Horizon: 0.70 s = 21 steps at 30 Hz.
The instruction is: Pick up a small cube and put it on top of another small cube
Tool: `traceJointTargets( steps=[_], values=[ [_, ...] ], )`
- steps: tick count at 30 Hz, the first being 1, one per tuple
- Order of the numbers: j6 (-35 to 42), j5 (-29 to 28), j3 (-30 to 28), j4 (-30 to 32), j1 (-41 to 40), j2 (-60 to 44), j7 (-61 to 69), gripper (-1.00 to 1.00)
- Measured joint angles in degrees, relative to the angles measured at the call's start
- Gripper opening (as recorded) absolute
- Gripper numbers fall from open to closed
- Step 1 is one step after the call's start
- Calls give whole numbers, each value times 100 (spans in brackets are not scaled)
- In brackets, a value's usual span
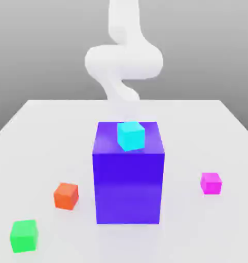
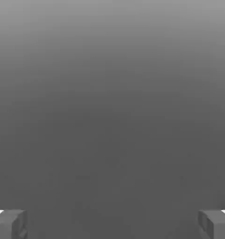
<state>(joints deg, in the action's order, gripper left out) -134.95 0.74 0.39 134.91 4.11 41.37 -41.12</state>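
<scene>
Nearest in the exterior view sits a green cube (image 1: pixel 23 236) at the front of the desk (image 1: pixel 38 133), toward that view's left, with an orange cube (image 1: pixel 66 195) a little farther back and just beside the big blue-violet block (image 1: pixel 128 174). That block stands upright in the middle of the desk and carries a cyan cube (image 1: pixel 130 136) on its top face, sitting turned a little off the block's edges. The small magenta-pink cube (image 1: pixel 211 183) rests flat on the desk to the exterior view's right of the block, apart from it and with open surface all round. It looks rigid, hard-edged and probably light, so a pinch across two opposite vertical faces, taken near mid-height with the pads square to them, should hold it; the smooth faces may let it slip or twist if the grip lands on a corner. Behind the block the white arm (image 1: pixel 123 56) rises in a curve. In the hand view the tool (image 2: pixel 112 224) has its fingers (image 2: pixel 10 223) spread wide at the two edges of the frame, holding nothing, facing plain grey. The desk is a smooth, pale, matte slab, level and even, and the room behind it is a featureless grey backdrop.
</scene>
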Motion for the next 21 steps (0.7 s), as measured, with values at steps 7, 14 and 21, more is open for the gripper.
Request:
traceJointTargets(
  steps=[7,14,21],
  values=[
    [-981,207,203,950,1251,-1415,1455,0],
    [-1924,338,600,1863,2303,-2757,2794,0],
    [-2878,-70,1125,2750,3221,-4112,3718,0]
  ],
)
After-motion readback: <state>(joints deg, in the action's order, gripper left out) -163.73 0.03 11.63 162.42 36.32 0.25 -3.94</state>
